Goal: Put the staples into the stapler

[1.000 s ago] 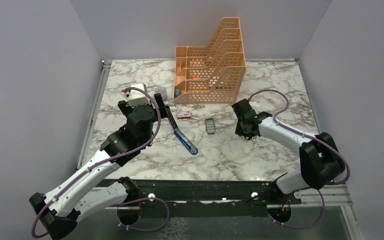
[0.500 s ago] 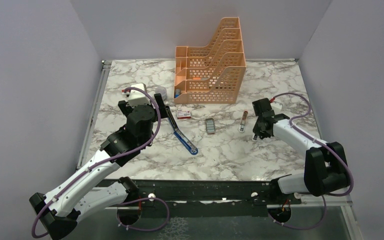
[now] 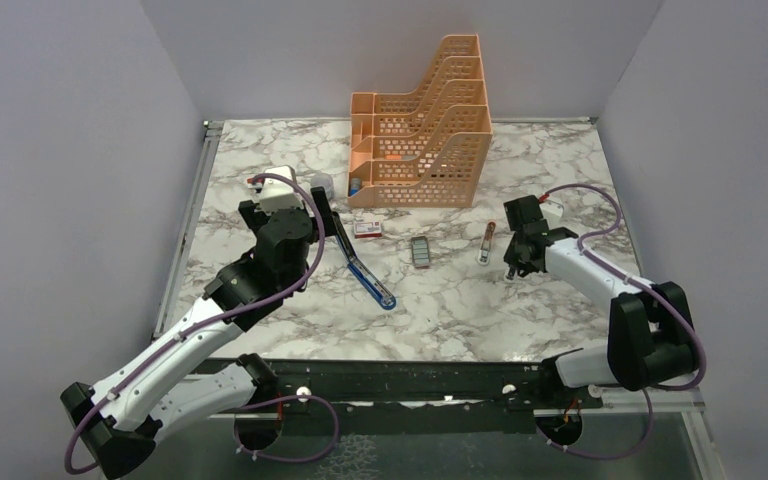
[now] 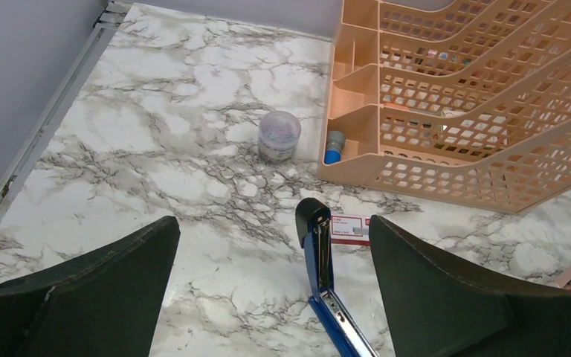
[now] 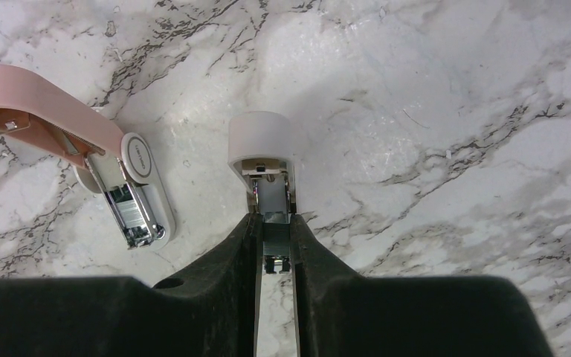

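Right gripper (image 5: 273,223) (tight) around small grey strip (image 5: 259,137) of staples, over open white stapler

**Surfaces and finishes**

Bench (image 3: 540,150): glossy, smooth marble-look top. Rack (image 3: 430,160): matt peach plastic mesh. Stapler (image 4: 318,249): glossy blue plastic, black plastic end, bright metal channel. Box (image 4: 350,229): printed card. Left pincer (image 4: 273,227) fingers (image 4: 431,297): matt black plastic, fine-grained. White stapler (image 5: 260,145): smooth plastic cap, shiny metal. Pink tool (image 5: 52,104): satin plastic, bright metal inside. Tub (image 4: 279,135): clear plastic.
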Available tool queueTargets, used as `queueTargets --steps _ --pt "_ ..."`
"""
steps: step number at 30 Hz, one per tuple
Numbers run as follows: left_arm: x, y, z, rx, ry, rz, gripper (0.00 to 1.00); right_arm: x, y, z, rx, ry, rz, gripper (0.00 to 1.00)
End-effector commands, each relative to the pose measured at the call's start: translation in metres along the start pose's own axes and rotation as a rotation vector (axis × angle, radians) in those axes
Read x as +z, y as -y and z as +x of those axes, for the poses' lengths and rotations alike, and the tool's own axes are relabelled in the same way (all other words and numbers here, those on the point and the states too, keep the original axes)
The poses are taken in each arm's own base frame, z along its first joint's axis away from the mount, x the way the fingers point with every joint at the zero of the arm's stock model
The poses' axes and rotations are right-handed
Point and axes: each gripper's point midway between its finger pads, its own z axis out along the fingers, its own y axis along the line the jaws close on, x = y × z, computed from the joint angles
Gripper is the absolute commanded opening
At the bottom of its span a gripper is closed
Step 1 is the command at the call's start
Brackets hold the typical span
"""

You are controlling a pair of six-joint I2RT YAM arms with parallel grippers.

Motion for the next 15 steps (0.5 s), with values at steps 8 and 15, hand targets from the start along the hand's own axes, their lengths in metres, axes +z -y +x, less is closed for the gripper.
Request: queueTargets --steps 8,15 --pt "0.0007 0.0042 -0.0048 -0.006 0.012 0.014 0.98 0.0076 -0.0065 0.0036 0.011 -0.016 -0.021 0.23" --pt "0.0012 0.0047 -0.0044 -0.005 0.011 0.014 0.98 0.0085 -0.0016 0.0085 0.007 -0.027 -0.003 0.23"
